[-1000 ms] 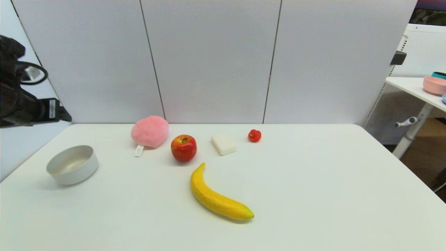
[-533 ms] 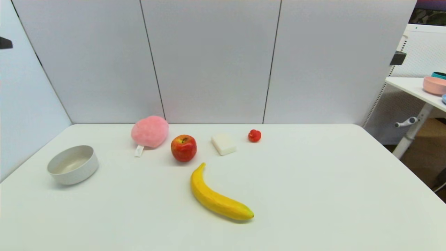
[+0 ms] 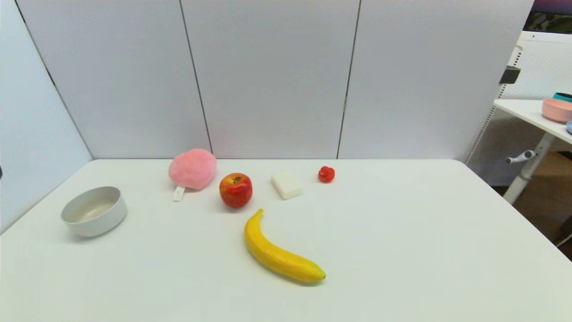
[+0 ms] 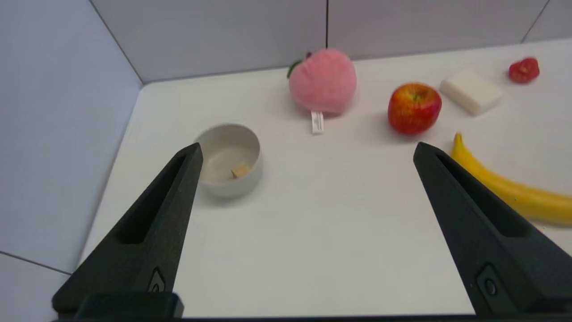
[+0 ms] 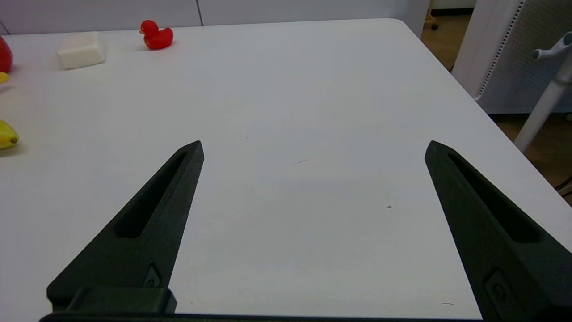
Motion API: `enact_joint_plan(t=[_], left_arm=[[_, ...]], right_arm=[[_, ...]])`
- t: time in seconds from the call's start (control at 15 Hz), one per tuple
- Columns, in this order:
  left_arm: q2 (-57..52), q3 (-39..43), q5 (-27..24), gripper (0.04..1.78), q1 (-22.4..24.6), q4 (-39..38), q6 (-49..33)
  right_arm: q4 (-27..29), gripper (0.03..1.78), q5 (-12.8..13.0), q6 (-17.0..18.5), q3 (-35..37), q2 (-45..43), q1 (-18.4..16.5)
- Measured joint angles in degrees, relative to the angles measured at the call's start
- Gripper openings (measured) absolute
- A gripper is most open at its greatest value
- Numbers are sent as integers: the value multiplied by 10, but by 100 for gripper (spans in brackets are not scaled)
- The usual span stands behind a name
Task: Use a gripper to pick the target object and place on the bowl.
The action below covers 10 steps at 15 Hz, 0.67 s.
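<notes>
The off-white bowl (image 3: 93,211) sits at the table's left; the left wrist view shows it too (image 4: 229,159). The tiny tan wooden cube (image 4: 240,170) lies inside the bowl, seen only in the left wrist view; the bowl's wall hides it in the head view. My left gripper (image 4: 306,150) is open and empty, pulled back and raised well clear of the bowl. My right gripper (image 5: 313,145) is open and empty over bare table on the right. Neither arm shows in the head view.
On the white table (image 3: 402,232): a pink plush peach (image 3: 192,168), a red apple (image 3: 235,189), a white block (image 3: 287,185), a small red duck (image 3: 326,174), a yellow banana (image 3: 279,256). A side table with a pink bowl (image 3: 557,109) stands far right.
The left arm, seen at the head view's left edge one second ago, has withdrawn out of that view. The bowl and other objects have not moved.
</notes>
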<state>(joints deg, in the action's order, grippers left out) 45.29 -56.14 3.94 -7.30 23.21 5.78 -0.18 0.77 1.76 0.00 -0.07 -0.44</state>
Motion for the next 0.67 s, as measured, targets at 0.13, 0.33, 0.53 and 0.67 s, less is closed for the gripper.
enact_joint_plan(t=[0.13,0.33,0.53,0.67], left_arm=[[-41,122,-29,168,6,-95,0],[-109,317,-70,169,34,-229,0],[-230,474,-86,169,51,-290,0],[-306,527,-79,169,59,-283,-1]], right_arm=[[0,171,0,0,0,0,0],[0,171,0,0,0,0,0],[0,171,0,0,0,0,0],[0,171,0,0,0,0,0]])
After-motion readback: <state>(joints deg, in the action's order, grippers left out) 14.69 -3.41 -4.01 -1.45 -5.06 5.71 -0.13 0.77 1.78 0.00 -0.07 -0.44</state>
